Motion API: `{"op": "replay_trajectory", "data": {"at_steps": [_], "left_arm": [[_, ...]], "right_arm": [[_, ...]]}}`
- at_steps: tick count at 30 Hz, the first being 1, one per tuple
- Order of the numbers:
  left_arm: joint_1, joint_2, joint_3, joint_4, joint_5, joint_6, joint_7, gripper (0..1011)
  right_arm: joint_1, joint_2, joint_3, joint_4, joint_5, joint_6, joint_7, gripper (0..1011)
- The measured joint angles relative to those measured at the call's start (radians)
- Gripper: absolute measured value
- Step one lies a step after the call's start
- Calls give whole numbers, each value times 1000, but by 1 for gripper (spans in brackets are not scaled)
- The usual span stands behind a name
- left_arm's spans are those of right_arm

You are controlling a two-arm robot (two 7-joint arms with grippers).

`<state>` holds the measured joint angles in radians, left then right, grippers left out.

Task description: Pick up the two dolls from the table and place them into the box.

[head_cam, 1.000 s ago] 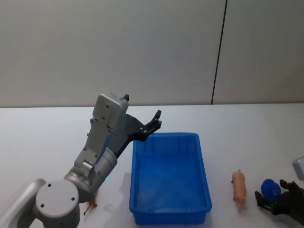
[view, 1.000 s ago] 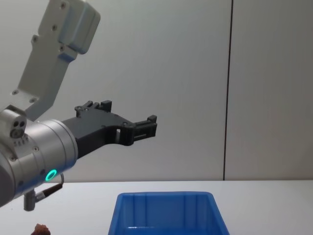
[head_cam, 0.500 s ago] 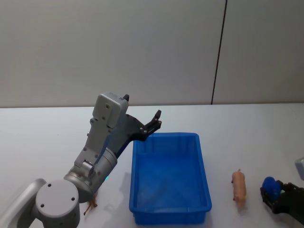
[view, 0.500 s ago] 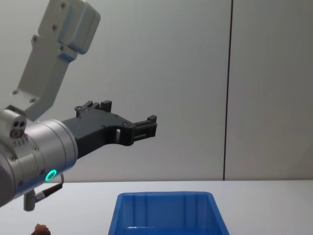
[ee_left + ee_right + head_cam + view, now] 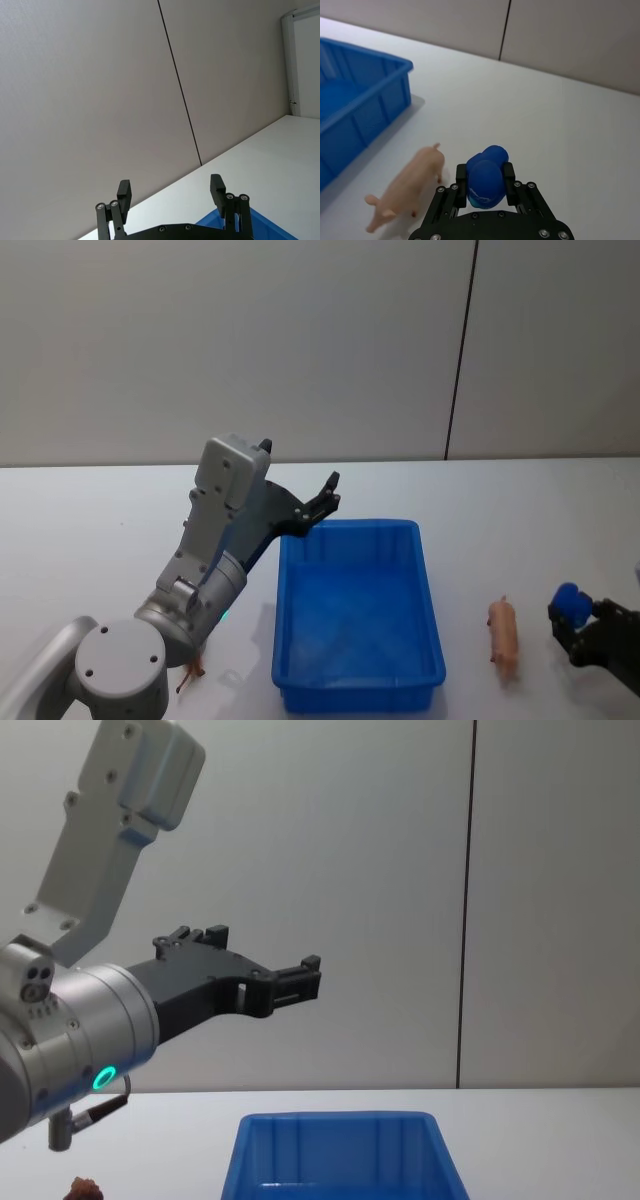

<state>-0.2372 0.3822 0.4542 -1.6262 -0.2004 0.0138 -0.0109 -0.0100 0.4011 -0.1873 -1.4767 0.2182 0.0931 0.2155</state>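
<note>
Our right gripper (image 5: 577, 618) sits at the box's 4 o'clock, near the table's (image 5: 100, 530) right edge. Its jaws are clenched on a rounded blue doll (image 5: 486, 176), which bulges up between the fingers; we cannot tell whether it clears the tabletop. Between that gripper and the box (image 5: 283, 610) stands a pink pig doll (image 5: 503, 637), just apart from the blue wall, its snout toward 6 o'clock in the head view. In the right wrist view the pig stands just beside the gripper.

Our left gripper (image 5: 332, 492) hangs in the air over the box's 11 o'clock corner, well above the rim, with its jaws spread wide and nothing between them (image 5: 170, 186). A green ring light glows on that arm's wrist.

At the box's 8 o'clock, under the left arm, a small reddish-brown figure (image 5: 190, 672) rests on the table; the chest view catches its lumpy top (image 5: 85, 1186).
</note>
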Motion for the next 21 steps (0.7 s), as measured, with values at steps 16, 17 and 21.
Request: {"op": "replay_trajectory", "data": {"at_steps": [16, 17, 21], "left_arm": [[0, 0, 0, 0, 0, 0, 0, 1001], [0, 0, 0, 0, 0, 0, 0, 1001], [0, 0, 0, 0, 0, 0, 0, 1001]], "right_arm": [[12, -10, -14, -103, 23, -33, 116, 321], [17, -13, -18, -110, 22, -30, 131, 310], [31, -25, -30, -122, 14, -18, 168, 287]]}}
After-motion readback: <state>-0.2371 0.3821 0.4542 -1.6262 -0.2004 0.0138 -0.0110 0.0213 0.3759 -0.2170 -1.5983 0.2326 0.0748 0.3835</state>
